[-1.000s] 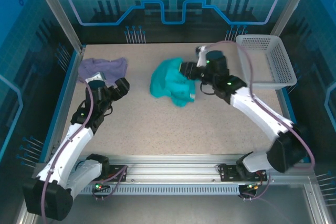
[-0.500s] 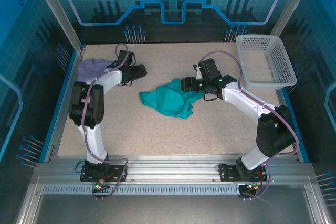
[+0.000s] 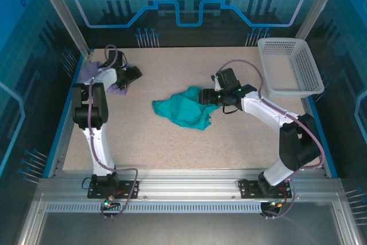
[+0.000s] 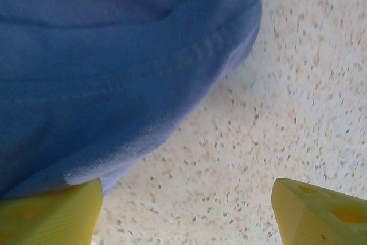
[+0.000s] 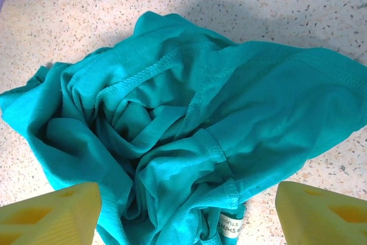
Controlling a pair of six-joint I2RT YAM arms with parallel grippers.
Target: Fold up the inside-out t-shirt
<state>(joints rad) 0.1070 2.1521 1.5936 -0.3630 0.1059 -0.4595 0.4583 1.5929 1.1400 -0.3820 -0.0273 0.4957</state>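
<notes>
The inside-out t-shirt (image 3: pixel 182 112) is teal and lies crumpled at the middle of the table, with seams and a small white label (image 5: pixel 231 225) showing. My right gripper (image 3: pixel 203 96) hovers at its right edge. In the right wrist view this gripper (image 5: pixel 186 216) is open, its yellow fingertips (image 5: pixel 50 213) straddling the bunched t-shirt (image 5: pixel 189 124) without pinching it. My left gripper (image 3: pixel 132 75) is at the far left, away from the t-shirt. It (image 4: pixel 186 216) stands open over bare table, one fingertip (image 4: pixel 51 213) against the hem of a lavender shirt (image 4: pixel 103 67).
The lavender shirt (image 3: pixel 89 73) lies bunched in the far left corner under the left arm. A white mesh basket (image 3: pixel 291 67) stands at the far right. Blue rails edge the speckled table (image 3: pixel 172 147), which is bare in front of the t-shirt.
The t-shirt, bunched up at the right gripper a second ago, now lies lower and flatter, and the right jaws have opened. The left gripper swung to the far-left lavender shirt.
</notes>
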